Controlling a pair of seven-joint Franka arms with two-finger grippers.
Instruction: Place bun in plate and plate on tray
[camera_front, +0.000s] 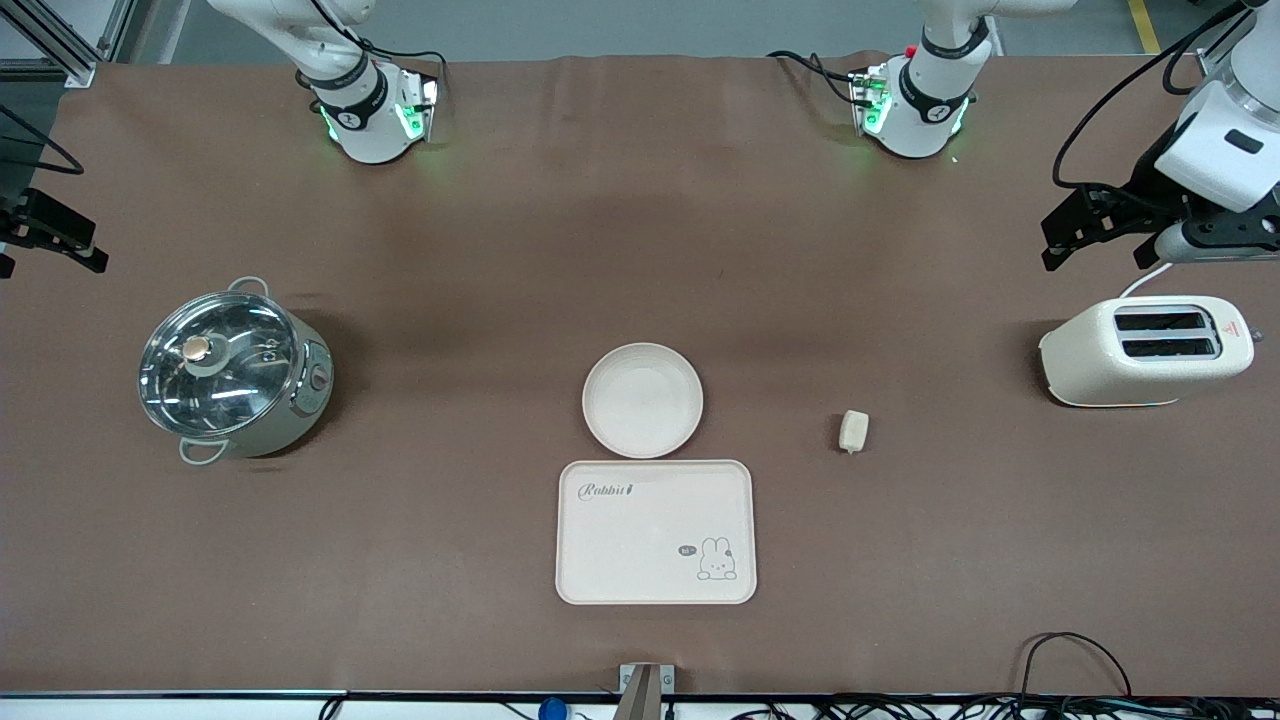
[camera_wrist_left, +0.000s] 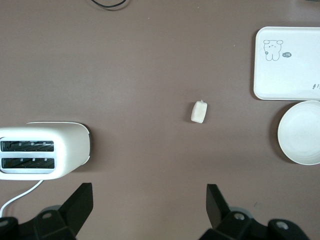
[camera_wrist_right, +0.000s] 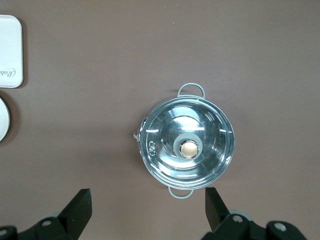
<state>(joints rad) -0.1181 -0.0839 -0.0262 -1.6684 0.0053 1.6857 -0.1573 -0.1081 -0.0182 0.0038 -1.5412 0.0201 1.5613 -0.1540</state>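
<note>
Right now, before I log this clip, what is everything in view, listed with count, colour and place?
small pale cream bun: one, bare on the table, toward the left arm's end from the plate.
round cream-white plate: one, empty, mid-table.
rectangular cream rabbit-printed tray: one, empty, nearer the front camera than the plate.
cream two-slot toaster: one, left arm's end.
steel pot with glass lid: one, right arm's end.
left claw: open, over the table near the toaster.
right claw: open, near the pot.
</note>
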